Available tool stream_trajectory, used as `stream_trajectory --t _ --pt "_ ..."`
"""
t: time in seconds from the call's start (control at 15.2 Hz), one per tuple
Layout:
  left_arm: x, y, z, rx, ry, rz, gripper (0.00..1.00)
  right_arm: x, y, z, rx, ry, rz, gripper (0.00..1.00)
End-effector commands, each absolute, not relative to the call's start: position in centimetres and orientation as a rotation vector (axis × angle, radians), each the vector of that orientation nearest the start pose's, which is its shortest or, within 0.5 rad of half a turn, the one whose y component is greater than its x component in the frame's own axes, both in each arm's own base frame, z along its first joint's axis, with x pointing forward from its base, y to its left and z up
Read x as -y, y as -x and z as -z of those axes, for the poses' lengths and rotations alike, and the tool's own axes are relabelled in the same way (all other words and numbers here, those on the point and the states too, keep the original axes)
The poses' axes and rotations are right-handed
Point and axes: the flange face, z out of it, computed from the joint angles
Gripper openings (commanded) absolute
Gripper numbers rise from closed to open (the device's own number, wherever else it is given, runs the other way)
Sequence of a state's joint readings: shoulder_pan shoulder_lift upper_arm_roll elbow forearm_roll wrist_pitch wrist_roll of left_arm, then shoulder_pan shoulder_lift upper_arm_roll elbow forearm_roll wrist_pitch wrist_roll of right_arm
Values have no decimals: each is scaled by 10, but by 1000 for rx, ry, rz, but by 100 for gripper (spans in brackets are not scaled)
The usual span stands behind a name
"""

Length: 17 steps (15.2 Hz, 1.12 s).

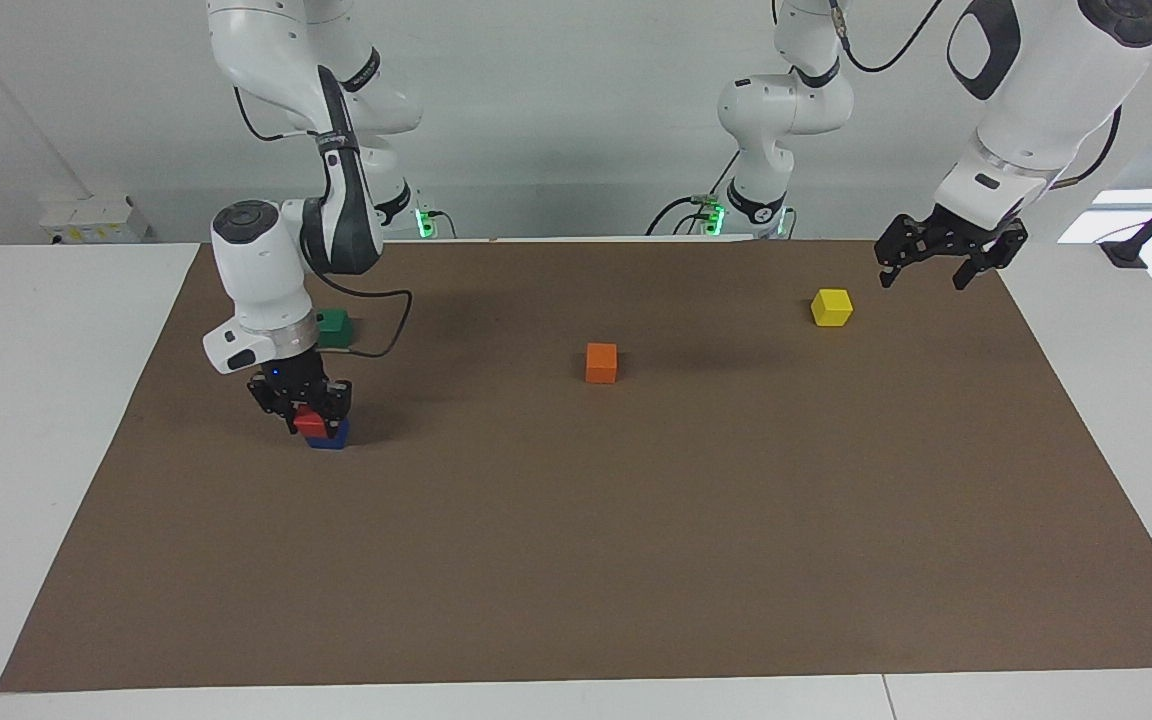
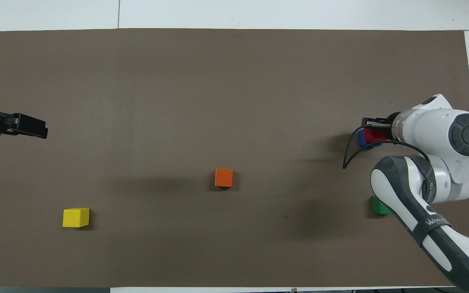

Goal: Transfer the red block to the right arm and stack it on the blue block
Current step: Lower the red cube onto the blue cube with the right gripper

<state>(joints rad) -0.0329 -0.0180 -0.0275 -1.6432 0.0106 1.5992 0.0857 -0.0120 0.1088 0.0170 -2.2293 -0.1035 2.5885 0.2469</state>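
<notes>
Lower left of the facing view: your right gripper points down at a slight tilt, jaws closed on the red block. The red block sits on the blue block, or a hair above it; contact cannot be confirmed. It looks shifted slightly off the blue block's centre, with blue showing at one side. In the overhead view the same pair sits at the right edge, mid-height, with the red block and a strip of the blue block showing past the wrist.

The downward approach makes sense: the fingers grip the red block's sides and leave its underside free to seat flat. Handover looks done, since the right arm holds the block. Judged stage: placement, release not yet made.

Upper right of the facing view: your left gripper hangs over the brown mat at its edge, jaws spread and holding nothing. This arm waits, well apart from the stack, likely parked clear of the right arm's working space.

Other items: green block just above the right wrist in the facing view; orange block mid-frame; yellow block near the left gripper. None touches the stack.

Check alignment before you open; an offset could tip the red block off.
</notes>
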Motion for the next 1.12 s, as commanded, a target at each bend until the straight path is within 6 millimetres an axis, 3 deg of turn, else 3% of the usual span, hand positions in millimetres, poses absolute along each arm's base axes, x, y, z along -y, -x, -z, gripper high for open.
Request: stream_trajectory --t 0.0,1.05 --pt "30 -541 -605 -240 3102 -51 100 11 -552 -347 -272 3157 392 0" --pt "30 -541 -605 -240 3102 -56 100 5 -553 -348 -248 3157 397 0"
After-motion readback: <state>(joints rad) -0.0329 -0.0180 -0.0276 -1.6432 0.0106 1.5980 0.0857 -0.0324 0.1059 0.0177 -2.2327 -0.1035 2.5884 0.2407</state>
